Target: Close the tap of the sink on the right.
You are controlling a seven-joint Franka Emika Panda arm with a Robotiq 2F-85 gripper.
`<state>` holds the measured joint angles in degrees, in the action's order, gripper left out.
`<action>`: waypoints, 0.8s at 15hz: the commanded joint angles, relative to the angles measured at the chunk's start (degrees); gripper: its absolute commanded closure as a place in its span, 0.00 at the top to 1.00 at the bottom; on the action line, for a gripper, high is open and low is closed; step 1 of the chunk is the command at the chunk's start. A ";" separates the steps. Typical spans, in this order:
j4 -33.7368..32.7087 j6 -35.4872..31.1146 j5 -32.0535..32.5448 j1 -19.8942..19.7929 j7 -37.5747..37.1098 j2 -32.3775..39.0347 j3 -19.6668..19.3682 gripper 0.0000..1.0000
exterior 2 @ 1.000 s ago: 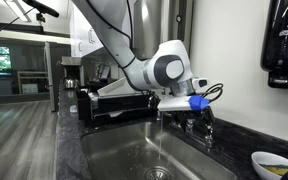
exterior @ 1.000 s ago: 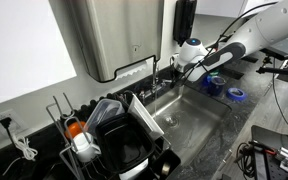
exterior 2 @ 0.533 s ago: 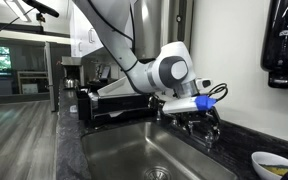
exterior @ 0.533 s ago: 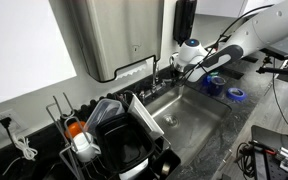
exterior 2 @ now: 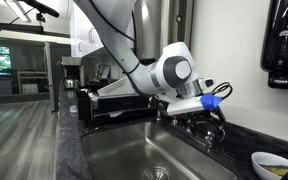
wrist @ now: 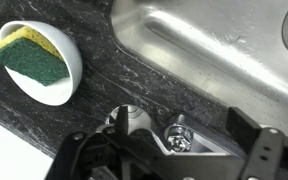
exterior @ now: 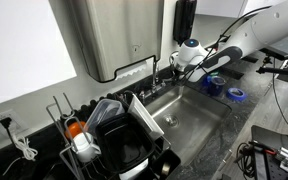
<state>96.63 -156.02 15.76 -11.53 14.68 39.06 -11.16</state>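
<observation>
Since the task is to shut off flow at the sink on the right, items are listed by their bearing on it.

Item: my black two-finger gripper (wrist: 169, 152), jaws apart, straddling the fitting so a handle lies between them for turning.

Item: small shiny chrome tap with short arched spout (exterior 2: 210, 126), standing on the dark speckled stone counter (wrist: 44, 120) at the back rim of the large rectangular stainless-steel sink (exterior: 196, 113). No stream shows beneath it, so closing is judged nearly done.

Item: white bowl (wrist: 72, 68) holding a yellow-and-green sponge (wrist: 29, 55), kept beside the tap, presumably within washing reach.
</observation>
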 commanded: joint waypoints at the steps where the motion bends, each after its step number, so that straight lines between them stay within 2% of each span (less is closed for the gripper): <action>1: -3.23 -1.49 1.89 0.06 -0.12 2.46 -1.40 1.00; 5: -1.22 -0.88 1.33 -0.31 0.41 0.67 -0.59 1.00; 9: 7.40 1.63 -0.01 -1.16 1.64 -6.04 0.91 1.00; 12: 16.61 4.30 -0.05 -0.96 1.90 -12.90 1.00 1.00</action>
<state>102.44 -154.34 16.04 -11.95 15.04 34.85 -11.16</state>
